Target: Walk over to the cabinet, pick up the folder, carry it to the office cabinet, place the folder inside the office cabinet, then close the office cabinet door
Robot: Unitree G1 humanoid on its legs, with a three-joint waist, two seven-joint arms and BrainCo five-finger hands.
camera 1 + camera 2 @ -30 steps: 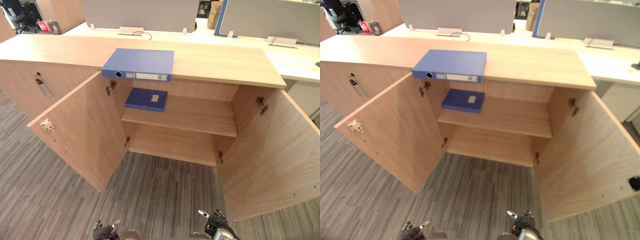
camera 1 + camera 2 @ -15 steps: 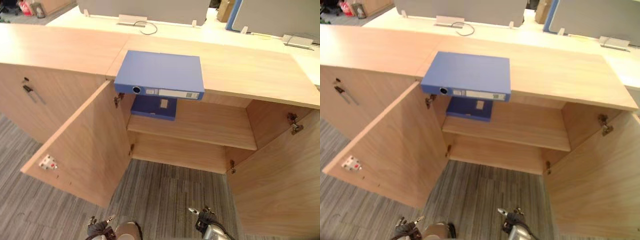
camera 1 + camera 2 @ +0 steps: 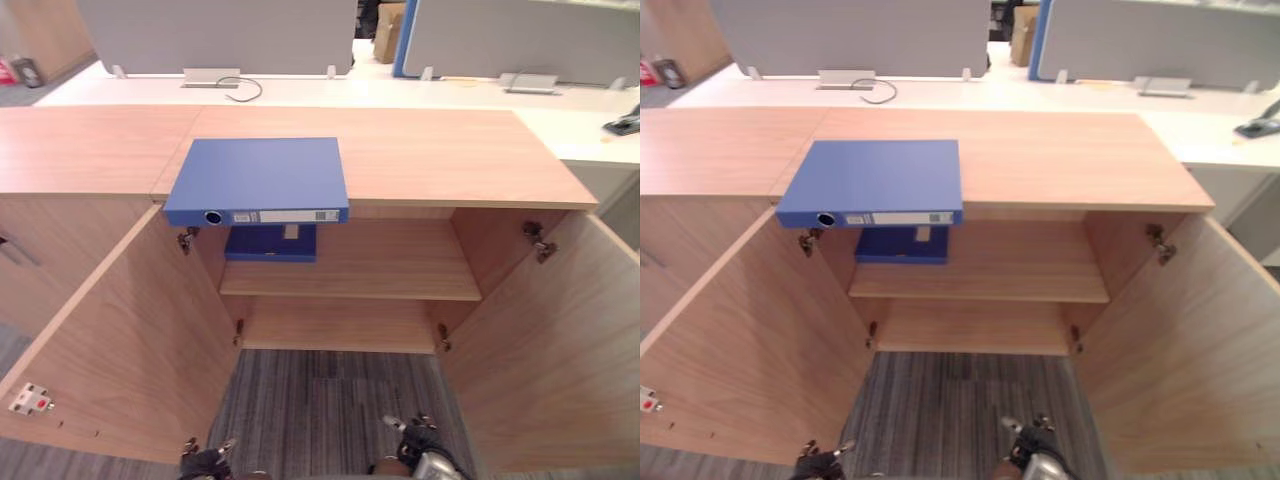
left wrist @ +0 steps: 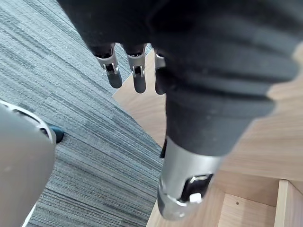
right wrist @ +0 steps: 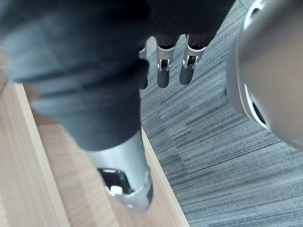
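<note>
Two hands, left hand (image 3: 205, 462) and right hand (image 3: 415, 445), hang empty, fingers apart
Camera now closer to cabinet (image 3: 450, 150); folder (image 3: 258, 178), upper centre-left, judged nearly reachable

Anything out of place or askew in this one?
The folder on the cabinet top juts slightly past its front edge, above the open left door. A second folder lies flat on the shelf. Nothing spilled or damaged.
</note>
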